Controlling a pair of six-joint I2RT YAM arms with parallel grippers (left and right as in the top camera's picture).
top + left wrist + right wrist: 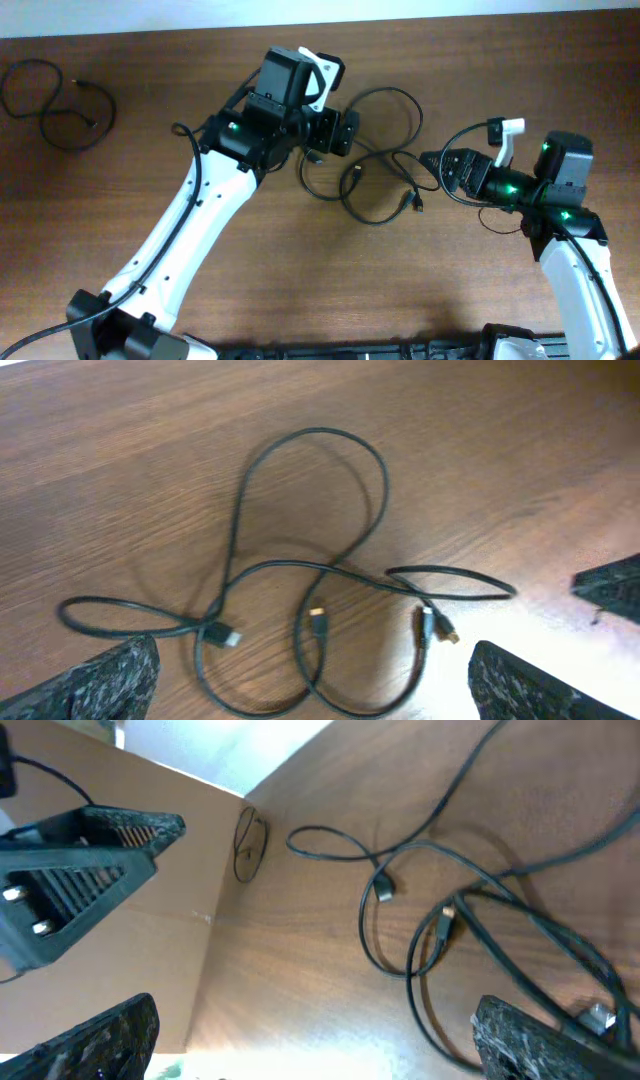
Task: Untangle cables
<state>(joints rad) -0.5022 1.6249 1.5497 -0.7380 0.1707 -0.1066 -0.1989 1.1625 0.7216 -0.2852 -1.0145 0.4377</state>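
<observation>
- The step in hand, as I judge it, is choosing a first strand. The tangled cables [380,160] lie flat on the wooden table [330,290] between my two grippers. Their loops cross one another and nothing is lifted.
- I would go for a free end rather than the middle of a loop. The left plug [225,634] sits close to a crossing, while the right plug [445,628] lies at the outer side of the heap and looks easier to reach.
- The cords are much thinner than my fingers. I should come down low and close on one cord only, just behind its plug.
- Then I should draw it slowly away from the crossings, so the loops slide open instead of cinching into a knot.
- Pinning the heap with one hand while the other pulls would likely stop the whole bundle from dragging along.
- My left gripper [312,650] hangs over the left side of the tangle, its jaws wide apart, gripping and touching nothing.
- My right gripper [315,1010] is just beside the tangle's right edge, jaws spread as wide and empty.
- A coiled cable [55,100] lies alone at the far left of the table, well apart from both grippers.
</observation>
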